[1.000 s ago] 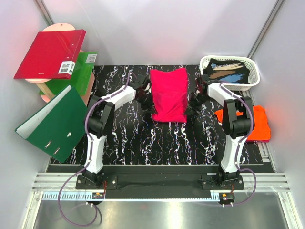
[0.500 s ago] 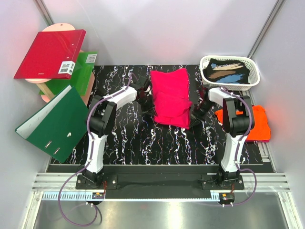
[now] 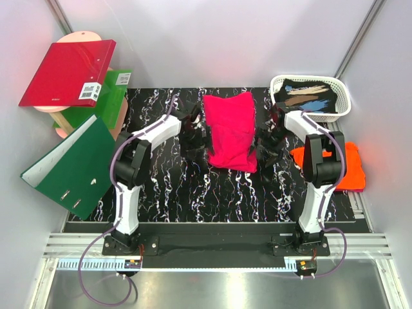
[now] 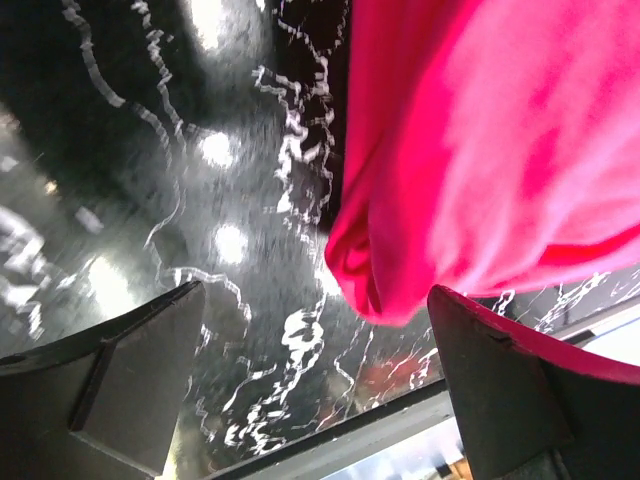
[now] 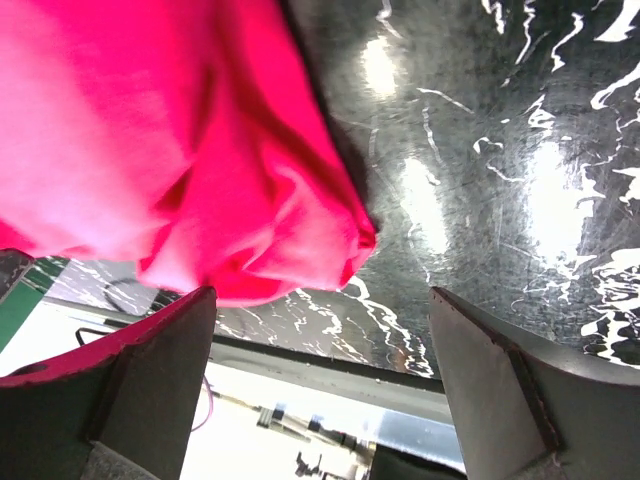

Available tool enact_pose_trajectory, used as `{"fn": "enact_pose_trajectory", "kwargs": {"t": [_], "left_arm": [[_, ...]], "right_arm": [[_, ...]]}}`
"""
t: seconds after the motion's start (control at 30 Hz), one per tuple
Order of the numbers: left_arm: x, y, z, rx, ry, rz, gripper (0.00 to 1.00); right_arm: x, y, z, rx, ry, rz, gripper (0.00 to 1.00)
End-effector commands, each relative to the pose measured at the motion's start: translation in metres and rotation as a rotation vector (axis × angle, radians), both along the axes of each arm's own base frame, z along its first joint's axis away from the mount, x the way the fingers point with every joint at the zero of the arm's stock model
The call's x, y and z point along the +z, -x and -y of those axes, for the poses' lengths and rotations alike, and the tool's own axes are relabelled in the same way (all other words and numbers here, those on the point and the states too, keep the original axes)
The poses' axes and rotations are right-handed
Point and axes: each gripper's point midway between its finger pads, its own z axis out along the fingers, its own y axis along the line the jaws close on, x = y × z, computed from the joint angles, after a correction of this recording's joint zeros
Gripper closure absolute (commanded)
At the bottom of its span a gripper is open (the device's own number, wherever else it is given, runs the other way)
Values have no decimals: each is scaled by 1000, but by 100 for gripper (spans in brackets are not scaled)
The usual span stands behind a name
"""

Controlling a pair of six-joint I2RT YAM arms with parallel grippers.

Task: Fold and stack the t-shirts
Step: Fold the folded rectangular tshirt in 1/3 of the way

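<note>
The magenta-pink t-shirt (image 3: 230,131) lies folded into a tall rectangle on the black marbled mat (image 3: 167,187), between the two arms. My left gripper (image 3: 193,136) stands just off its left edge, jaws wide open; in the left wrist view the shirt's (image 4: 480,150) rounded corner hangs just beyond the left gripper (image 4: 315,380), with nothing held. My right gripper (image 3: 267,145) sits by the shirt's lower right corner, also open; the cloth (image 5: 150,140) lies just ahead of the right gripper (image 5: 320,380). The bright orange t-shirt (image 3: 351,166) lies folded at the mat's right edge.
A white basket (image 3: 311,96) holding a dark patterned cloth stands at the back right. At the left, a red ring binder (image 3: 67,72) rests on a stand, with a green binder (image 3: 109,96) behind it and a second green one (image 3: 71,164) leaning below.
Both grippers have opened and let go of the pink shirt, which now lies flat on the mat. The near end of the shirt has shifted slightly right.
</note>
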Motion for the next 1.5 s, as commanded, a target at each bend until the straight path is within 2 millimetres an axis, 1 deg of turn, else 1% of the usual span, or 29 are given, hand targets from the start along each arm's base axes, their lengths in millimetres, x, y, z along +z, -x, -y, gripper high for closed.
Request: {"fn": "enact_pose_trajectory", "kwargs": {"t": [0.0,0.03,0.07,0.13,0.17,0.2,0.23,0.27,0.3,0.33,0.4,0.43,0.47,0.5,0.53,0.6,0.63,0.7,0.77,0.8,0.9,0.93,1.0,1.07,1.1,1.13,1.2,1.37,1.47], "left_arm": [[50,-27,-6,10,-6,184,1],[49,-32,-4,14,-10,192,1],[59,-43,-1,21,-1,224,1],[56,-53,2,29,-4,232,1],[65,-63,6,35,10,258,1],[64,-68,8,39,14,260,1],[55,-71,10,38,12,240,1],[59,-79,13,45,30,252,1],[57,-81,16,43,42,243,1],[46,-83,18,44,42,220,1],[47,-89,24,49,70,217,1],[38,-90,27,47,74,197,1],[39,-94,31,48,86,200,1],[31,-95,33,44,92,182,1],[29,-96,35,43,95,177,2],[24,-100,37,47,97,174,5],[23,-102,38,47,98,173,7],[28,-106,43,47,121,180,26],[29,-110,45,55,130,181,59],[29,-112,46,58,133,184,80],[36,-114,46,59,140,198,85],[37,-114,45,60,139,201,85],[42,-114,45,59,146,206,69],[45,-116,42,65,145,213,67],[48,-116,42,65,148,217,54],[50,-116,41,65,152,219,24],[53,-116,40,67,149,225,3],[53,-113,36,72,136,224,1],[56,-115,34,75,127,241,5]], "right_arm": [[30,-23,1,-14,5,132,7],[27,-26,1,-14,6,134,7],[27,-29,1,-18,8,139,7],[23,-38,2,-19,19,159,7],[25,-44,2,-20,21,177,7],[24,-48,2,-19,26,183,7],[21,-53,1,-19,23,192,8],[23,-60,1,-20,24,210,8],[22,-65,1,-25,27,217,8],[16,-70,0,-26,24,216,8],[16,-83,-4,-30,7,243,8],[7,-86,-5,-33,6,229,8],[7,-93,-6,-37,4,242,8],[4,-98,-7,-41,1,248,9],[-5,-101,-7,-48,4,233,9],[-6,-110,-11,-55,-10,246,10],[-12,-113,-13,-62,-16,236,11],[-15,-120,-15,-71,-22,245,16],[-20,-122,-15,-85,-20,239,25],[-20,-124,-15,-90,-23,243,40],[-20,-124,-17,-82,-34,245,39],[-18,-123,-16,-81,-30,246,38],[-13,-123,-14,-81,-24,259,36],[-10,-123,-14,-81,-26,266,35],[-7,-122,-16,-75,-30,270,35],[-5,-123,-16,-71,-35,275,34],[2,-125,-16,-74,-35,290,33],[16,-126,-9,-80,1,313,31],[25,-127,-5,-80,22,339,31]]}}
